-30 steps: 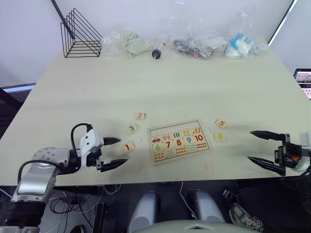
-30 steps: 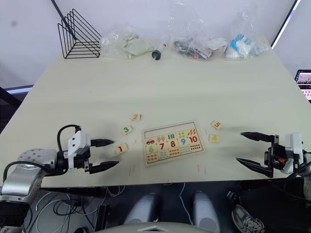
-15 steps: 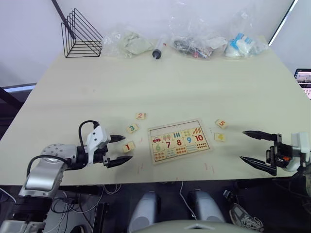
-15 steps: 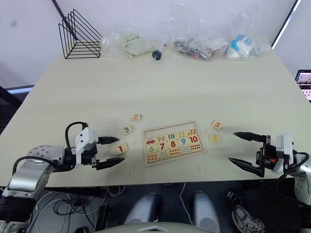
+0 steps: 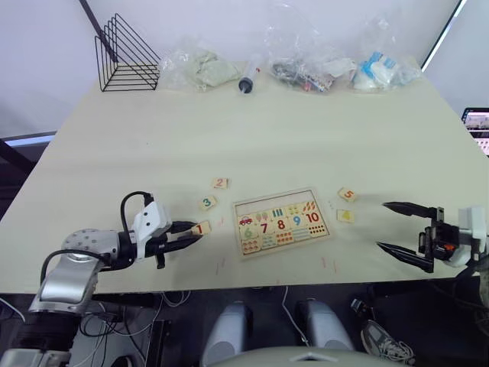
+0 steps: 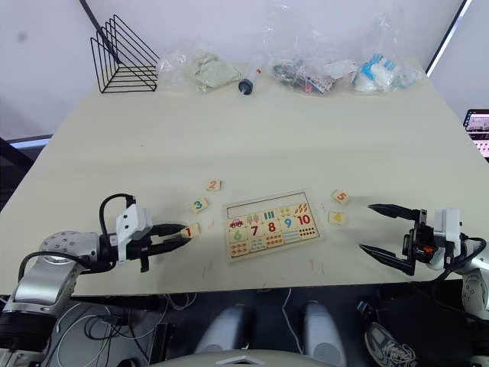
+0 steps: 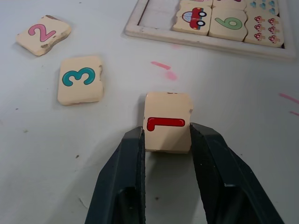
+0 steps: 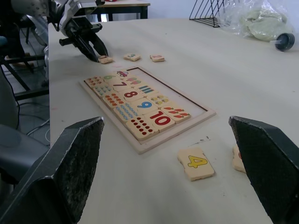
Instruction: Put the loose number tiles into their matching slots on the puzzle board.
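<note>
Right now my left tool point(image 7: 166, 140) is closed around the 1 tile point(image 7: 167, 121), one black finger on each side edge, down near the table's point(image 5: 252, 130) near-left corner. I judge the grip sits low on the tile, catching only its near half, so I want to squeeze firmly and lift straight up before carrying it across, or it may pivot out. The 3 tile point(image 5: 207, 202) lies just beyond it and the 2 tile point(image 5: 220, 183) farther back; both are apart from my fingers, so a vertical lift should clear them.

Moving right, the puzzle board point(image 5: 321, 233) sits close to the table's near edge, about midway along it. Its slots point(image 5: 276, 201) run along the far long edge and look unfilled, while the rows with 6 to 10 are filled. I reckon the 1 belongs at the left end, a short carry over bare table.

Past the board's right end lie the 5 tile point(image 5: 347, 194) and the 4 tile point(image 5: 345, 216). My right tool point(image 5: 396, 225) hovers wide open near the near-right corner, well apart from both, with plenty of free table around it.
</note>
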Robot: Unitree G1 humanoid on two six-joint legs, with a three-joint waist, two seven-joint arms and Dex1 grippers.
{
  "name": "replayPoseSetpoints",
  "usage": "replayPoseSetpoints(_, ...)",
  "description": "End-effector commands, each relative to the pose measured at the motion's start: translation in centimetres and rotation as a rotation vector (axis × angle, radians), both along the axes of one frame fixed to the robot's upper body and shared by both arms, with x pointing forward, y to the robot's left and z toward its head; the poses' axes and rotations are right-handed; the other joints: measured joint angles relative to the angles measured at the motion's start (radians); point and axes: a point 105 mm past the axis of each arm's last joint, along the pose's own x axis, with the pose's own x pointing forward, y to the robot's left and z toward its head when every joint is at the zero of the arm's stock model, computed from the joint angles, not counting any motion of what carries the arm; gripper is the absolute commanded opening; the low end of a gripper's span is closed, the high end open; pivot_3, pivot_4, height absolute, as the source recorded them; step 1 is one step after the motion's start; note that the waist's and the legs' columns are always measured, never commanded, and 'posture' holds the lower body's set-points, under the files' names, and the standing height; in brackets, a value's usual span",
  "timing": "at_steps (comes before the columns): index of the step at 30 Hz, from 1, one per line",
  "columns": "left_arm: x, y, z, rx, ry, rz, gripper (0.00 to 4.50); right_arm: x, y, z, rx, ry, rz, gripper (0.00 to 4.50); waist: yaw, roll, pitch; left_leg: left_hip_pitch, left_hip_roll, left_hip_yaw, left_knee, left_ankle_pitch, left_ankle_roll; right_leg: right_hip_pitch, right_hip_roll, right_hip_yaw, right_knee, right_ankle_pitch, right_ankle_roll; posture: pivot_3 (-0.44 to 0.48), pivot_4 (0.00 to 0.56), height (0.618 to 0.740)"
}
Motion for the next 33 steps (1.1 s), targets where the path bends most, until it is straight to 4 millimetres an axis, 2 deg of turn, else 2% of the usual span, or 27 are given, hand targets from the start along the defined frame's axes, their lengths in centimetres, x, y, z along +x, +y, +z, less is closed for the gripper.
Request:
replayPoseSetpoints(1, -0.7, -0.5, -0.1, -0.004, 0.017, -0.043, 0.91, 0.1, 0.0, 0.7, 0.003, -0.046, -0.005, 4.50, 0.000, 0.000, 0.000, 0.000, 0.000, 0.000, 0.000, 0.000, 0.000, 0.000, 0.000, 0.000, 0.000, 0.000, 0.000, 0.000, 0.150, 0.740)
replayPoseSetpoints(10, -0.3, -0.9, 3.3, 0.053, -0.027, -0.126, 0.91, -0.1, 0.0, 0.7, 0.008, -0.057, -0.023, 4.50, 0.001, 0.000, 0.001, -0.001, 0.000, 0.000, 0.000, 0.000, 0.000, 0.000, 0.001, -0.001, 0.001, 0.000, 0.000, 0.000, 0.150, 0.740)
replayPoseSetpoints(14, 0.2, -2.0, 5.6, 0.032, -0.018, -0.158, 0.91, -0.2, 0.0, 0.6, 0.008, -0.059, -0.033, 4.50, 0.000, 0.000, 0.001, -0.001, 0.000, 0.000, 0.000, 0.000, 0.000, 0.000, 0.001, -0.001, 0.001, 0.000, 0.000, 0.000, 0.150, 0.740)
replayPoseSetpoints(20, 1.7, -3.9, 8.0, 0.050, -0.040, -0.213, 0.91, -0.1, 0.4, 0.8, 0.032, -0.065, -0.046, 4.50, -0.001, 0.000, 0.001, -0.001, -0.003, -0.001, 0.001, 0.000, 0.000, 0.000, 0.002, -0.002, 0.001, 0.000, 0.000, 0.000, 0.150, 0.740)
replayPoseSetpoints(25, 2.3, -5.1, 8.4, 0.059, -0.021, -0.239, 0.91, 0.0, 0.7, 1.0, 0.044, -0.072, -0.050, 4.50, -0.004, 0.000, 0.001, -0.001, -0.003, 0.000, 0.001, 0.000, 0.000, 0.000, 0.002, -0.001, 0.001, 0.000, 0.000, 0.000, 0.150, 0.740)
replayPoseSetpoints(28, 2.9, -5.4, 7.8, 0.178, -0.065, -0.249, 0.91, 0.0, 0.8, 1.1, 0.048, -0.080, -0.053, 4.50, -0.003, 0.000, 0.002, -0.001, -0.003, -0.001, 0.001, 0.000, 0.000, 0.000, 0.002, -0.001, 0.001, 0.000, 0.000, 0.000, 0.150, 0.740)
replayPoseSetpoints(33, 4.1, -7.8, 8.3, 0.183, -0.032, -0.194, 0.91, 0.0, 0.8, 1.2, 0.056, -0.090, -0.061, 4.50, 0.002, 0.000, 0.002, -0.003, -0.004, -0.003, 0.003, 0.000, 0.000, 0.000, 0.002, -0.002, 0.001, 0.000, 0.000, 0.000, 0.150, 0.740)
